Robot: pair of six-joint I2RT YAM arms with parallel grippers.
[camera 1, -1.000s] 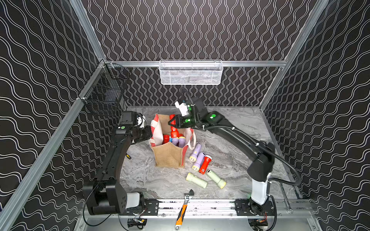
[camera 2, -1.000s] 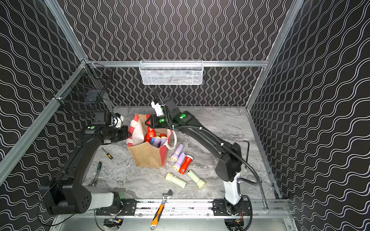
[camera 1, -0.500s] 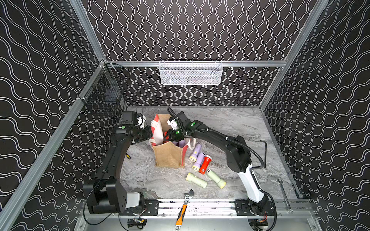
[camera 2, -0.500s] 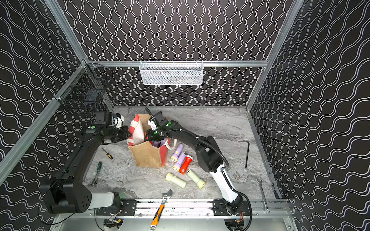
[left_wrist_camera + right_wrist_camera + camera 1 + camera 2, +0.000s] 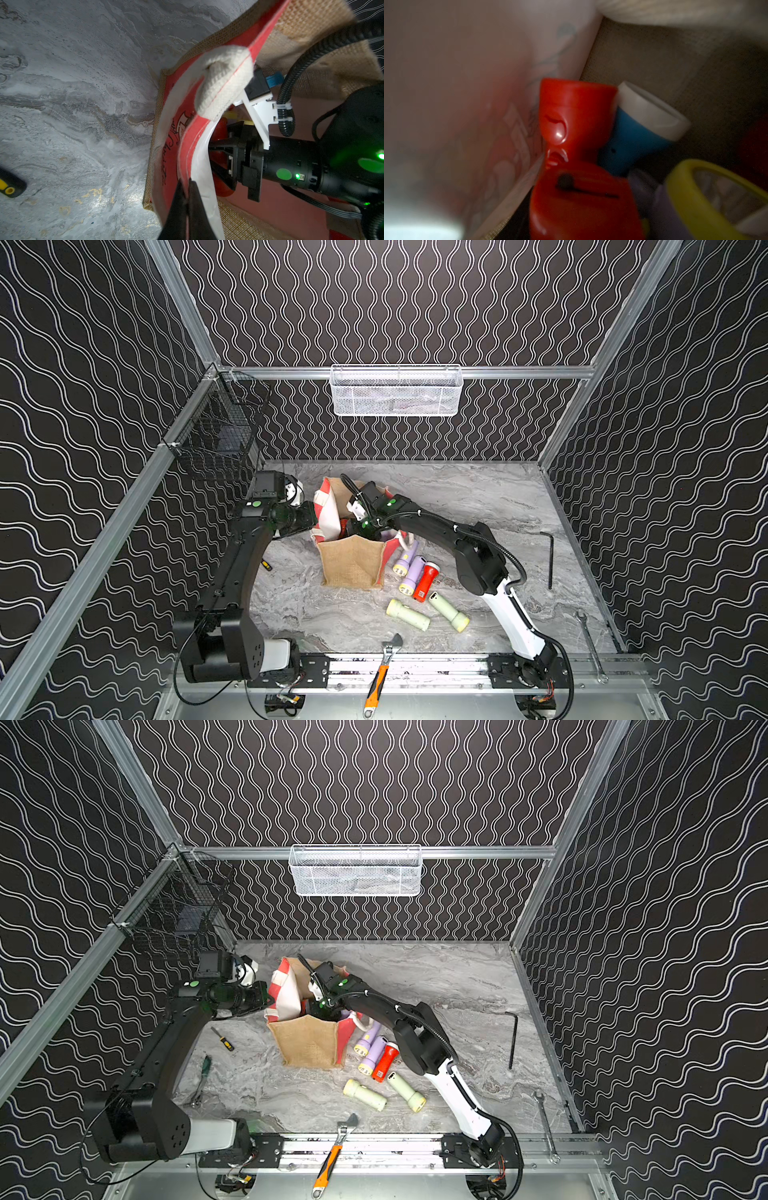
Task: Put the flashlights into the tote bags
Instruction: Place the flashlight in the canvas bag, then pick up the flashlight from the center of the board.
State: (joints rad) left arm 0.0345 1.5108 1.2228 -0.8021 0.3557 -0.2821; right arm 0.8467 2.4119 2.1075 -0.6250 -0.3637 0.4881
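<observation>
Deep inside tote bag: red, blue flashlights

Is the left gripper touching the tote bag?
Touching. The left wrist view shows the left gripper shut on the upper edge of the tote bag, with one finger on each face of its side panel.

Left arm stretches from the desk's front-left corner toward its middle, left tool pinched tight on the tote bag rim. Right arm folds low, right tool dipped inside, jaw spacing unclear.
</observation>
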